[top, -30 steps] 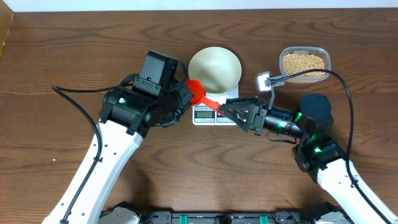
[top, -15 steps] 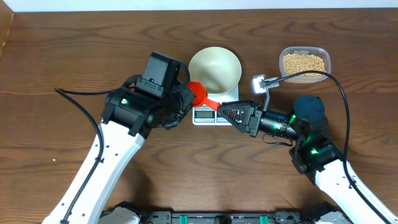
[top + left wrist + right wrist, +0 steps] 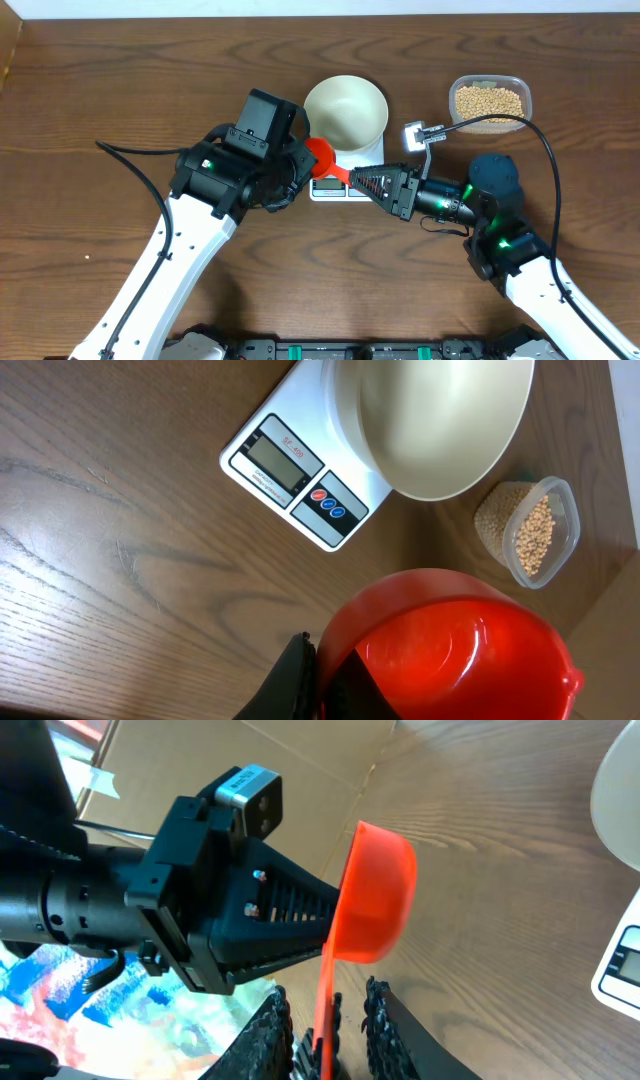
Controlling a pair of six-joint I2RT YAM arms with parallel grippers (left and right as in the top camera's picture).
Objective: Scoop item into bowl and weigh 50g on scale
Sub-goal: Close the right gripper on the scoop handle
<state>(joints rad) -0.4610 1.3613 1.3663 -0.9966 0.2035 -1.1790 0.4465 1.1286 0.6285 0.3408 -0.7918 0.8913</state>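
**A:** so the left gripper (image 3: 303, 163) is clenched on the cup of the red scoop (image 3: 380, 890), and the right gripper (image 3: 322, 1020) straddles its handle, gaps either side, not clamped. Why?

**B:** looks like a handoff imo. The 2 arms meet nose to nose mid-frame, forearms angling in from the bottom corners. The beans (image 3: 489, 100) sit in the tub (image 3: 452, 92) upper right. The bowl (image 3: 345, 115) is empty on the scale (image 3: 270, 470), top centre.

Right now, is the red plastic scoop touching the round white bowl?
Apart. The left wrist view shows a strip of bare wooden table between the red plastic scoop and the round white bowl.
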